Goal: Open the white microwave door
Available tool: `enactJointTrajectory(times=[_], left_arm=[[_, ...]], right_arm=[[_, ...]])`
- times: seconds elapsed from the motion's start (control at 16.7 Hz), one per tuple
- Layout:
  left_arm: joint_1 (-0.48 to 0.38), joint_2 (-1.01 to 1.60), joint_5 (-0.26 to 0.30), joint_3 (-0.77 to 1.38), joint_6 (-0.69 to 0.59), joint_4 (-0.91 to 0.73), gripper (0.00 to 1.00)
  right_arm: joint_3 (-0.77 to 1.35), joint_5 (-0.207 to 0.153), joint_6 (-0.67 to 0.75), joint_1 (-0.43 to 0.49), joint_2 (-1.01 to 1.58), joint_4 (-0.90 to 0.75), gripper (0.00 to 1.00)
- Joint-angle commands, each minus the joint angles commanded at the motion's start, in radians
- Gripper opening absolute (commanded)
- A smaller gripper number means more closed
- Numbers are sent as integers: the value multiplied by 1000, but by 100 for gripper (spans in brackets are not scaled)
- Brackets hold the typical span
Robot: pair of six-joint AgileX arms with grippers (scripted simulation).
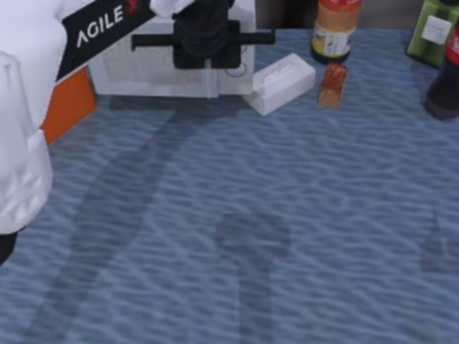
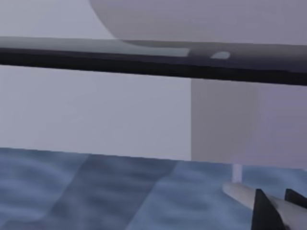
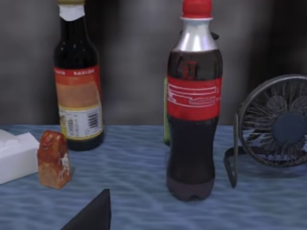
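Observation:
The white microwave (image 1: 245, 16) stands at the table's back left. Its door (image 1: 154, 72), with a grey mesh window, faces the table's front. My left arm reaches over it, and my left gripper (image 1: 208, 63) hangs in front of the door near its right side. In the left wrist view the two dark fingertips (image 2: 263, 213) sit close together on either side of a pale bar (image 2: 240, 191) by the microwave's white front (image 2: 96, 108). My right gripper (image 3: 96, 215) is out of the top view and shows only as a dark wedge.
A white carton (image 1: 280, 82) lies right of the microwave, with a small orange-brown block (image 1: 332, 84) beside it. A sauce bottle (image 1: 335, 29), a green bottle (image 1: 434, 29) and a cola bottle (image 1: 445, 79) stand at the back right. A small fan (image 3: 273, 124) and an orange box (image 1: 68, 104) are nearby.

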Motion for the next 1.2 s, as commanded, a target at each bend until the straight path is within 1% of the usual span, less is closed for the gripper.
enactJointTrajectory(times=[0.18, 1.2], left_arm=[[-1, -37, -7, -42, -5, 22, 0], [-1, -37, -7, -42, -5, 22, 0]], right_arm=[[0, 0, 0, 0, 0, 0, 100], [0, 0, 0, 0, 0, 0, 100]])
